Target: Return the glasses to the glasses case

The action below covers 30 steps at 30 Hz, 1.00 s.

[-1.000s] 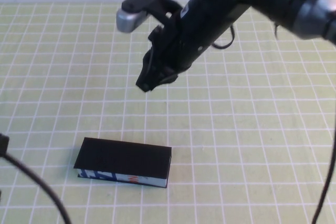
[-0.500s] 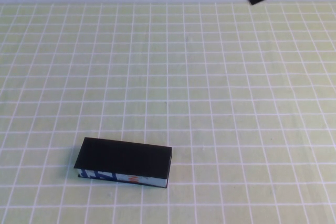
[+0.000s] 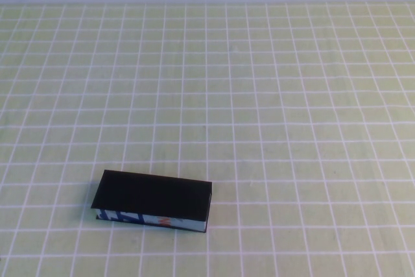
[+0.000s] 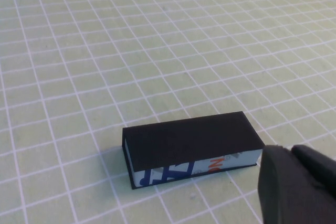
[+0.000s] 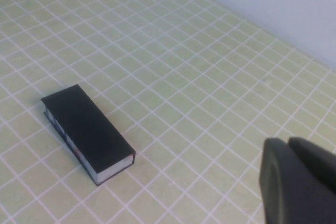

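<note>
The glasses case (image 3: 153, 200) lies shut on the green checked table (image 3: 292, 108), with its black lid flat on top and its white printed edge turned toward the robot. The glasses are not visible in any view; I judge that they are inside the closed case, but the pictures cannot prove it.

What changes is around the case, not the case itself. One second ago the right arm was reaching over the table beyond the case, half a second ago only its tip was at the top edge of the high view, and now the high view shows no arm at all. The case is in the same spot through all of this.

The left gripper (image 4: 302, 184) hangs well above the table, clear of the case, without touching it, and it holds nothing that I can see. Its fingers are fully shut. The right gripper (image 5: 299, 184) is well apart from the case, high above the table, also with nothing visible in it, and it is fully shut too.

With the case closed and both arms away from it, the task seems finished or very nearly so.
</note>
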Motion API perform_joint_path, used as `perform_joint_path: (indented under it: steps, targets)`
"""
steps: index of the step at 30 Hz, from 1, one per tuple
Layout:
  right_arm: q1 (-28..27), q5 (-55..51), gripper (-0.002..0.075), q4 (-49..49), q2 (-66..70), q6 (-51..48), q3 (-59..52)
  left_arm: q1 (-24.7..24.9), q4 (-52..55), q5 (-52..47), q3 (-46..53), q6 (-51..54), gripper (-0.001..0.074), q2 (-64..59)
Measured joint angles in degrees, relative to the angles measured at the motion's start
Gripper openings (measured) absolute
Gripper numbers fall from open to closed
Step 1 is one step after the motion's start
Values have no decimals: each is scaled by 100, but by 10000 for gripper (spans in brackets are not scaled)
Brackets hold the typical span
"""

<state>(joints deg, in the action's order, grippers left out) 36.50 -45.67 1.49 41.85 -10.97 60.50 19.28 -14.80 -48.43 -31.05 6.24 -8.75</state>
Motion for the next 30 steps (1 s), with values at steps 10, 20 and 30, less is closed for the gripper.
perform_joint_path:
  steps: [10,20,30]
  targets:
    - [0,1770,-17,21,-2801,297,-3531,0,-22,53,99,-8,-3,0]
    - [0,2378,-17,1,-4231,310,-4750,0,-22,-305,99,-133,-3,0]
    - [0,2438,-18,-39,-4258,310,-4774,0,-22,-339,99,-141,-3,0]
